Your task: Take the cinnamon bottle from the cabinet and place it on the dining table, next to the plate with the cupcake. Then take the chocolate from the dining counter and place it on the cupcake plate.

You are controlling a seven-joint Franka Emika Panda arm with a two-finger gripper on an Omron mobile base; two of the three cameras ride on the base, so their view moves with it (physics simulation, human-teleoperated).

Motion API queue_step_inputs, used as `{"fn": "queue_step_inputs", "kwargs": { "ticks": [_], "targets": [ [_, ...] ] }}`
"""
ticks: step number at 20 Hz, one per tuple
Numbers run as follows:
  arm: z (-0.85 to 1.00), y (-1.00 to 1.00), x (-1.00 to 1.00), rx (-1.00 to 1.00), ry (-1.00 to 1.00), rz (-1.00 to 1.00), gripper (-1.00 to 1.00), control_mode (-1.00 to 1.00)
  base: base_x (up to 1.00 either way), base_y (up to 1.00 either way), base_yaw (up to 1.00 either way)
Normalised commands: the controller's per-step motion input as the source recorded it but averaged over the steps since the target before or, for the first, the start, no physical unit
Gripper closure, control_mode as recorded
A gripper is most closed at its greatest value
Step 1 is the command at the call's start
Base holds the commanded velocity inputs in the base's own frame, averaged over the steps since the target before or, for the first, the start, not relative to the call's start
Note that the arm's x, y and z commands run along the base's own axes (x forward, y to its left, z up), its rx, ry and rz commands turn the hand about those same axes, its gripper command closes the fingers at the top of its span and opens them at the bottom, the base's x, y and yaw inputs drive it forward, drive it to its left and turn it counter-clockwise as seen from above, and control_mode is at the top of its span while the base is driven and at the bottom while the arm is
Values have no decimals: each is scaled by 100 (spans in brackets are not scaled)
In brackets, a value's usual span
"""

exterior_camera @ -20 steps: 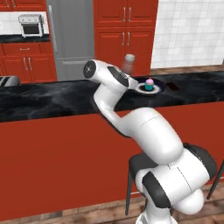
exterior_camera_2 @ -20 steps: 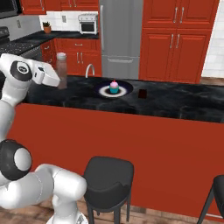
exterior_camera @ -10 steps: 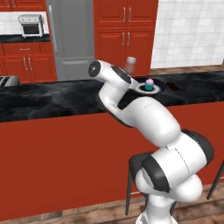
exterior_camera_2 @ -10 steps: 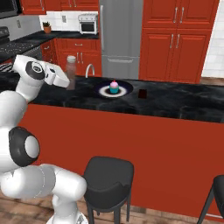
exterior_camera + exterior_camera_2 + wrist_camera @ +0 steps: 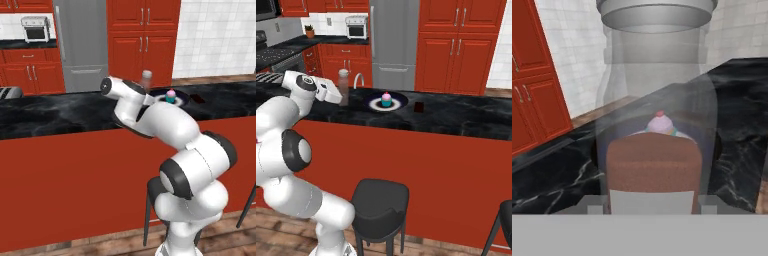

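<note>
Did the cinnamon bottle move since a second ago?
Yes. In the right base view, the cinnamon bottle has shifted toward the plate, which stayed put.

In the left base view the arm's wrist and hand cover the lower part of the cinnamon bottle [image 5: 146,79] and the plate [image 5: 176,98] at 9 o'clock. In the hand view the bottle's contents hide the cupcake [image 5: 660,123] wrapper; the fingertips can just be made out.

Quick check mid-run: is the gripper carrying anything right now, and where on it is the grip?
Yes: the cinnamon bottle, upright, gripped low on its body; the gripper is closed around the lower part, cap free above.
</note>
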Motion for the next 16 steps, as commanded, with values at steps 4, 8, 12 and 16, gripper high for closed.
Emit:
{"fn": "queue_step_inputs", "kwargs": {
  "ticks": [4,8,12,16],
  "targets": [
    [-19,-1,42,-1,0,-9,100,-100,0,0,0],
    [-15,-1,47,-1,0,-18,100,-100,0,0,0],
    [-16,0,31,-4,0,-17,100,-100,0,0,0],
    [-18,0,31,-9,0,-19,100,-100,0,0,0]
  ]
}}
